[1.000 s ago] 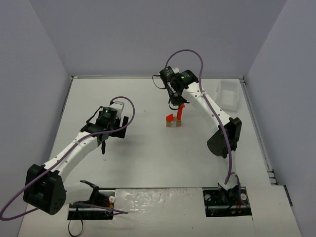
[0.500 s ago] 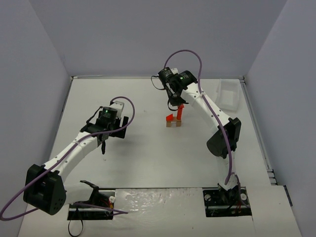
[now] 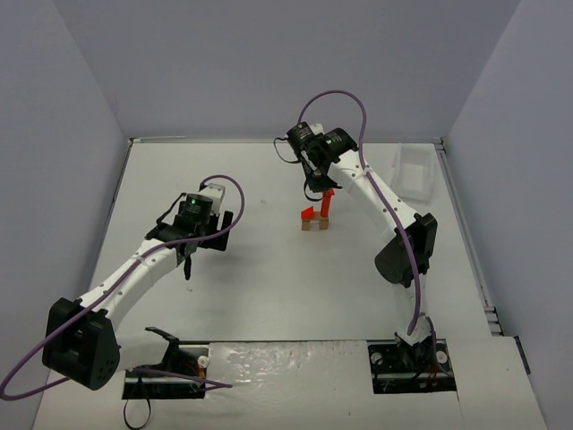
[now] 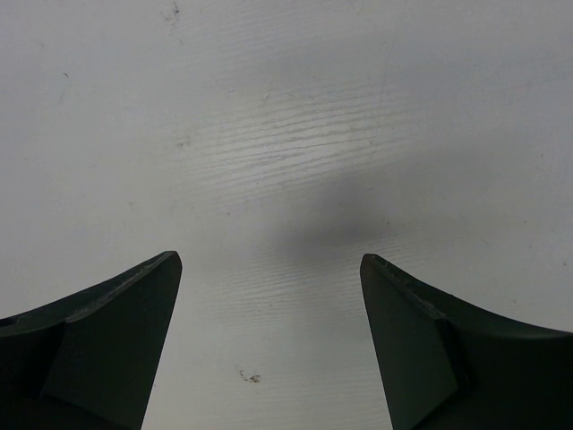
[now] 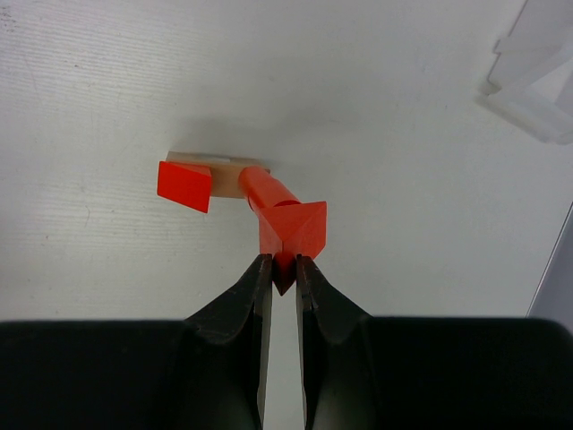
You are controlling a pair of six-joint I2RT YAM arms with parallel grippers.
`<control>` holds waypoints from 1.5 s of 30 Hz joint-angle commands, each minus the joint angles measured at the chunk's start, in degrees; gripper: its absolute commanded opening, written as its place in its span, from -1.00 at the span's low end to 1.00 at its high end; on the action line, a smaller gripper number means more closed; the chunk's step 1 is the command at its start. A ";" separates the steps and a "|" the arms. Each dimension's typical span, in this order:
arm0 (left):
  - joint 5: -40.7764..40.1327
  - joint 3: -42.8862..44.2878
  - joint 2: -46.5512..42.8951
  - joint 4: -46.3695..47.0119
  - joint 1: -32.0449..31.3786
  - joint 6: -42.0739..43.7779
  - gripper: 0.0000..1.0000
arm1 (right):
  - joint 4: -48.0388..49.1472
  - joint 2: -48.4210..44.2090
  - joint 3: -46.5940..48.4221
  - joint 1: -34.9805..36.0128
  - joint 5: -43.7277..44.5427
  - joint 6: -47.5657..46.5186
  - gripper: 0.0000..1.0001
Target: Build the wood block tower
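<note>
Holding a red wedge atop the little tower, mid-counter

The right jaws are clamped on a red wedge (image 5: 294, 231) at the top of an upright red cylinder (image 5: 264, 191), which stands on a tan block (image 5: 228, 175). A second red wedge (image 5: 184, 185) sits at the block's left end. This block tower (image 3: 315, 218) stands near the counter's middle, well apart from every edge, with open surface all round it. A white tray (image 3: 414, 170) lies by the far right edge. The left jaws hang apart over the counter (image 3: 269, 287), well left of the tower. The surface is white, faintly grained and scuffed, and pale grey walls (image 3: 269, 72) close three sides.
</note>
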 commanded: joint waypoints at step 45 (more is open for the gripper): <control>-0.40 1.22 -1.46 1.43 0.22 -1.20 0.57 | -0.64 -2.24 -1.16 0.38 3.07 1.94 -0.85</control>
